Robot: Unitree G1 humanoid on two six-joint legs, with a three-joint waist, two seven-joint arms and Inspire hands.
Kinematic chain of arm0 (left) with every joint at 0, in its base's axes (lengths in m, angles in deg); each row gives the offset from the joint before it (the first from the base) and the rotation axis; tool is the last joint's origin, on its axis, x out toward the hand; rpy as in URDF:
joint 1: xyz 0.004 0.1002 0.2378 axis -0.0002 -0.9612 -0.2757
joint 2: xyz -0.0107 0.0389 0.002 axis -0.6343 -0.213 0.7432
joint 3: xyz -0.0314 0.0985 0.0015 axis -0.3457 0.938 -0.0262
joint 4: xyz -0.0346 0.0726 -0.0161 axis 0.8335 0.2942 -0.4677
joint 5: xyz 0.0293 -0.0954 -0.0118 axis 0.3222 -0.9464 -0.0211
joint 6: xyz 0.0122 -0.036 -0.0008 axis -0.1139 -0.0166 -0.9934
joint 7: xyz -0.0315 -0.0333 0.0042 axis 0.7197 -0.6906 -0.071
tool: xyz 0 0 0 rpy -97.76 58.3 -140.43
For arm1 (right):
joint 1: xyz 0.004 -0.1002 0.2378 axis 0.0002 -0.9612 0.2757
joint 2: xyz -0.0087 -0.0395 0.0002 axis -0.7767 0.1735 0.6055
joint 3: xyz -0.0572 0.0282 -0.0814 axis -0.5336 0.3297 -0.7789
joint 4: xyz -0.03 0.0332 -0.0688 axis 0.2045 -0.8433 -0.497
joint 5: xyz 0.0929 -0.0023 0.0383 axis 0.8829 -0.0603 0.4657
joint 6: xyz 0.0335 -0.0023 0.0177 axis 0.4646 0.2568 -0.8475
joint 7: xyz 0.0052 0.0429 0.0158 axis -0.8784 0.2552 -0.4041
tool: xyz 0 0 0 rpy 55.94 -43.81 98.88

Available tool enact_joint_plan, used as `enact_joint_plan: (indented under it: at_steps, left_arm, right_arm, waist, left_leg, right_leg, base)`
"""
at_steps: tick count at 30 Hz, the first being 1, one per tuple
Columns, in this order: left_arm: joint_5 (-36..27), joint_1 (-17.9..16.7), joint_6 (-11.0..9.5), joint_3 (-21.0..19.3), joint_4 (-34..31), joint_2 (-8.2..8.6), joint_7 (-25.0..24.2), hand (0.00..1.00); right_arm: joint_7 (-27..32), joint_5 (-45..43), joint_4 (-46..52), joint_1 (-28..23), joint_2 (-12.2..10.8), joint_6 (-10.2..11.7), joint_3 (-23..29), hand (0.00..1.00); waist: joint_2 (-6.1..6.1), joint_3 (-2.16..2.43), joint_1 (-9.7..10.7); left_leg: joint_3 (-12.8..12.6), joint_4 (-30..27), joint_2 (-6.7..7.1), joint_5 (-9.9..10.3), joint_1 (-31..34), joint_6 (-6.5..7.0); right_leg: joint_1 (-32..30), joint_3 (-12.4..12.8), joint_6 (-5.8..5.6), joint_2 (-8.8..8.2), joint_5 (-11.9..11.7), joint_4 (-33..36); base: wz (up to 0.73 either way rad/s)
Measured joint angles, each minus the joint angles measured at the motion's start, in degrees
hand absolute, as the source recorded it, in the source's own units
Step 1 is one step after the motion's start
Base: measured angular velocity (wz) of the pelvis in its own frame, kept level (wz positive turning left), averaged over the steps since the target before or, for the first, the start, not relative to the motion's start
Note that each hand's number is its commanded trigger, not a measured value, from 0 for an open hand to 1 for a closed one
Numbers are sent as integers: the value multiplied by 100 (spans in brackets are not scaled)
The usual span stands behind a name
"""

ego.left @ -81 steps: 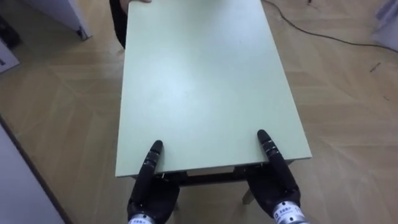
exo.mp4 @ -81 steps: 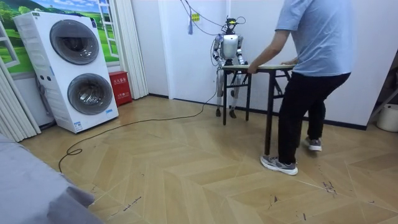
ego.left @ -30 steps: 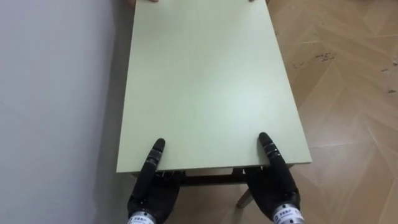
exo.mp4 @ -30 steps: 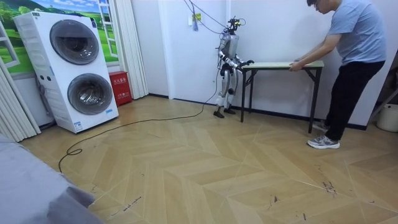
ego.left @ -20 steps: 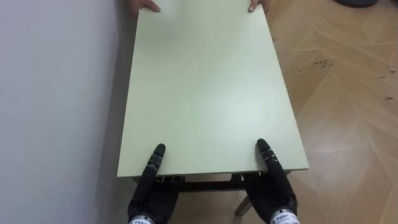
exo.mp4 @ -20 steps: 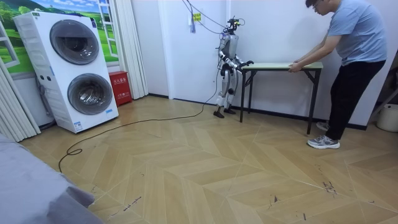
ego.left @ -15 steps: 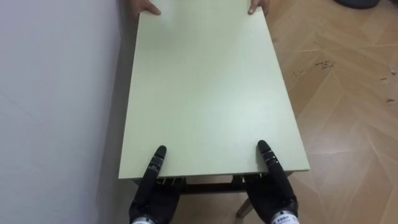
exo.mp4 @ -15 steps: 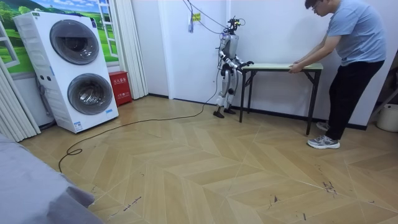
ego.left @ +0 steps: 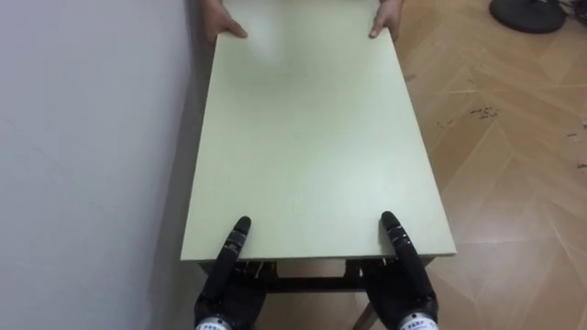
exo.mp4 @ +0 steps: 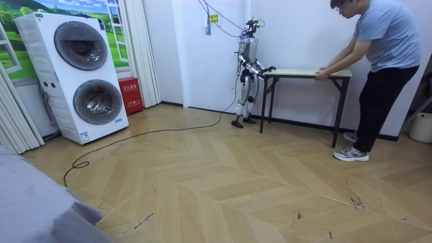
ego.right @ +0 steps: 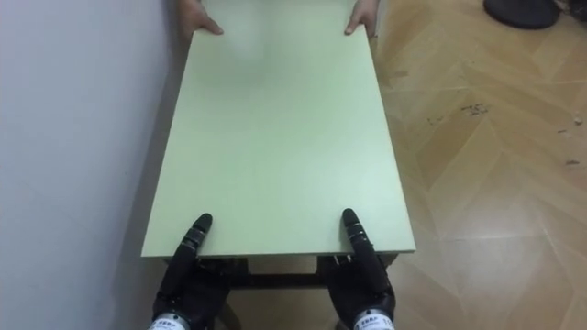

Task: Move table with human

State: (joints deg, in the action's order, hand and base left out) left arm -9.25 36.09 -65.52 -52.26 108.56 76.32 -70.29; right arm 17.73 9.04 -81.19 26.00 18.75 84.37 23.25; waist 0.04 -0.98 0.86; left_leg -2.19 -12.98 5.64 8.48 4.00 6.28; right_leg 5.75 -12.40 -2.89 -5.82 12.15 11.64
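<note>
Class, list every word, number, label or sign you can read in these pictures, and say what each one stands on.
Nothing can be read outright.
Red box beside the white stacked washing machines: white characters, too small to read.
Bands at the wrists of the left hand and right hand: tiny print, blurred.
Pale green table top: no text.

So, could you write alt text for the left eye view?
The robot's left hand and right hand meet the near edge of a pale green table, thumbs on top; a person's hands hold the far end. A pale wall runs along its left.
</note>
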Motion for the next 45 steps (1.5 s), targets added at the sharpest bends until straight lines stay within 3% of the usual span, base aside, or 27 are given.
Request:
enact_joint_plan:
  at_steps: [1, 2, 5, 9, 26, 38, 45]
  left_arm:
    - [0, 0, 13, -11, 22, 0, -6, 0]
    - [0, 0, 19, -18, 32, 0, -11, 0]
    - [251, 56, 47, -62, 240, -26, -167, 0]
    - [1092, 162, 47, -48, 502, -205, -308, 0]
    - [1131, 185, 60, -56, 679, -216, -496, 0]
    - [1273, 323, 8, -111, 1041, -281, -813, 0]
    - [1671, 150, 19, -221, 1153, -456, -1151, 0]
  right_arm:
    - [0, -26, -29, 26, -3, -5, 4, 11]
    - [0, -34, -50, 41, -5, -15, 8, 0]
    - [-12, -43, -180, 151, -17, -121, 42, 0]
    - [-481, -75, -433, 178, 53, -192, 56, 0]
    - [-1031, -78, -639, 179, 220, -491, 19, 0]
    - [-1138, -158, -869, 142, 225, -493, 88, 0]
    - [-1360, -668, -1272, 34, 255, -499, 194, 0]
  waist:
    - [10, 5, 1]
    - [14, 8, 2]
    - [24, 20, 7]
    - [65, 8, 20]
    - [100, -4, 34]
    - [69, -21, 49]
    - [-46, 34, 34]
  left_leg:
    - [-10, 27, 0, 0, -27, 0]
    - [-14, 29, 0, 0, -37, 0]
    - [-29, 64, -4, 1, -91, -1]
    - [-75, 70, -11, 0, -83, -1]
    - [-91, 54, -6, 0, -65, -1]
    - [-95, 73, -14, 0, -117, -1]
    - [-102, 126, -13, 0, -162, -6]
  right_leg:
    - [4, 19, 0, 0, 0, -2]
    - [10, 30, 0, 0, 0, -3]
    - [14, 89, 0, 3, 0, -10]
    - [14, 132, 0, 1, 0, -13]
    - [36, 128, 0, 0, 0, -100]
    - [34, 132, -1, 0, 0, -97]
    - [86, 105, -1, 0, 0, -102]
  base:
    - [-5]
    - [-6]
    - [-5]
    - [-8]
    - [0]
    - [0]
    - [0]
